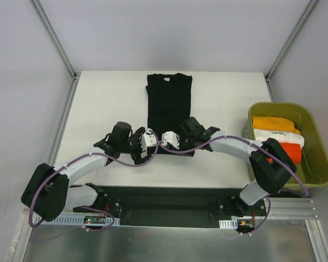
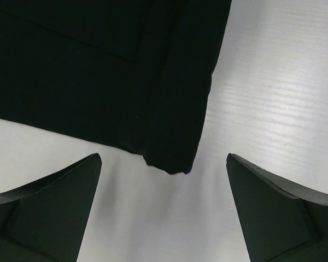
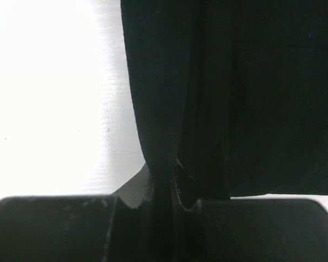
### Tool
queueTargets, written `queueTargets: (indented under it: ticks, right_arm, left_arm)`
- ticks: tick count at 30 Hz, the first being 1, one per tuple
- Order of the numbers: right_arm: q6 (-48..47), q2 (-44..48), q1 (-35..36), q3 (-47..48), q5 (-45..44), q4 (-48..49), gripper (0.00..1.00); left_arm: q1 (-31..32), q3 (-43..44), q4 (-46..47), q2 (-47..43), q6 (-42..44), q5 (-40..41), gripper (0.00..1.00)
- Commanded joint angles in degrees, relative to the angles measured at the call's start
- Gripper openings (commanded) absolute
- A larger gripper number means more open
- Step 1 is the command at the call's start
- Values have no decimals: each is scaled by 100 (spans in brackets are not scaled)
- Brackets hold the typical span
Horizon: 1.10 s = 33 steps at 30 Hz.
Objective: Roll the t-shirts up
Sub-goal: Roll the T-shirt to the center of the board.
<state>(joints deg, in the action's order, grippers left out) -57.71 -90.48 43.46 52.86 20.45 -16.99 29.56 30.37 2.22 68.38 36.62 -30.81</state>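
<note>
Left tool (image 2: 163,159) sat wide apart just short of the black t-shirt (image 1: 169,101) corner, right tool (image 3: 164,213) was pinched on its hem. Shirt lay folded in a narrow strip mid-frame on the bench (image 1: 104,103), collar toward the top.

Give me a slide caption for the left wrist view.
Left gripper, jaws wide open, poised at a corner of the black t-shirt on the white table.

Bright, even light from above; the white desk (image 1: 98,103) carries only faint shadows near the black t-shirt (image 1: 169,106), whose folds sink into flat darkness. In the right wrist view, the desk left of the t-shirt is blown out with glare, and the right tool (image 3: 163,218) below it looks soft, probably too near to focus.
</note>
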Motion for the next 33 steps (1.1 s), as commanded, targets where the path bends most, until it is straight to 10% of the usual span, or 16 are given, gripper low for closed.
queueTargets:
  ticks: [1,17,22,33]
  right_arm:
    - [-56,223,22,58,223,-129,8]
    - [234,232,-4,67,188,-59,8]
    - [331,373,-127,22,240,-163,7]
    - [-398,268,-944,549,1944,-2711,6]
  left_arm:
    - [67,355,648,201,-454,-276,95]
    - [173,1497,-660,1177,-59,-1182,41]
    - [190,1805,-1817,1327,-49,-1576,3]
    - [173,1947,-2569,1406,-1491,-2614,0]
